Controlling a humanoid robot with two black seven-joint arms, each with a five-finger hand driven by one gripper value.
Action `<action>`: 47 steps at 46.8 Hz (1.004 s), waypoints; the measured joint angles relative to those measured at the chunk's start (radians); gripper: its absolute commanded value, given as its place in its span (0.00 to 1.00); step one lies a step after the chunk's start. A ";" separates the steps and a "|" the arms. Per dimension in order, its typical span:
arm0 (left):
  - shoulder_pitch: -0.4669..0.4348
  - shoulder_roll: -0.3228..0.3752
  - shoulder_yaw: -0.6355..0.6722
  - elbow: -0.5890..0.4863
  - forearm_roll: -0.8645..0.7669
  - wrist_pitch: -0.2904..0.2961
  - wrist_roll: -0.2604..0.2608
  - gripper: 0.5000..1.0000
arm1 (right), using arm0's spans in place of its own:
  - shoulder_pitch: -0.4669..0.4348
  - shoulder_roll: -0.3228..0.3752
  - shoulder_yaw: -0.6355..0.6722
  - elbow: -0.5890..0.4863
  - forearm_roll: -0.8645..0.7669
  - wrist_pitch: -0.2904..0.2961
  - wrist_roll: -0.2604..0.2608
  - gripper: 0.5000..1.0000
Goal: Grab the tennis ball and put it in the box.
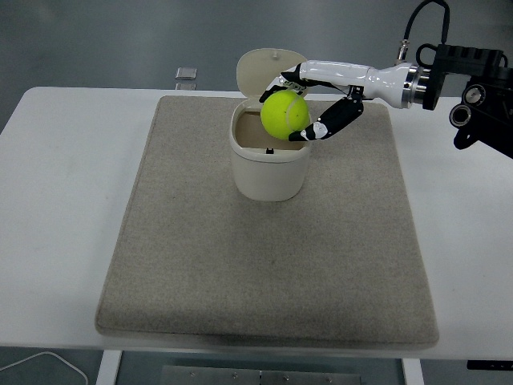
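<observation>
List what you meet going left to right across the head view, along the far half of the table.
Bare white table → left edge of the beige mat → small clear item beyond the mat → open cream box → tennis ball, held over the box's right side → right hand → black wrist and arm.
</observation>
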 measured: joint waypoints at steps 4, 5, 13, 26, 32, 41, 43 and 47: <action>0.000 0.000 0.000 0.000 0.000 0.000 0.000 0.99 | 0.000 0.000 0.000 -0.001 0.000 0.000 -0.001 0.67; 0.000 0.000 0.000 0.000 0.000 0.000 0.000 0.99 | 0.000 0.000 0.000 -0.001 0.000 0.000 -0.001 0.68; 0.000 0.000 0.000 0.000 -0.001 0.000 0.000 0.99 | -0.005 0.000 0.000 -0.001 0.000 0.000 -0.001 0.72; 0.000 0.000 0.000 0.000 0.000 0.000 0.000 0.99 | -0.008 0.000 -0.003 0.000 0.000 0.004 -0.001 0.72; 0.000 0.000 0.000 0.000 0.000 0.000 0.000 0.99 | -0.008 0.000 -0.003 0.000 0.000 0.009 -0.001 0.72; 0.000 0.000 0.000 0.000 0.000 0.000 0.000 0.99 | -0.004 -0.019 0.004 0.008 0.017 0.063 -0.001 0.72; 0.000 0.000 0.000 0.000 0.000 0.000 0.000 0.99 | -0.004 -0.023 0.011 0.009 0.020 0.099 -0.001 0.72; 0.000 0.000 0.000 0.000 0.000 0.000 0.000 0.99 | -0.004 -0.046 0.015 0.010 0.058 0.174 -0.001 0.72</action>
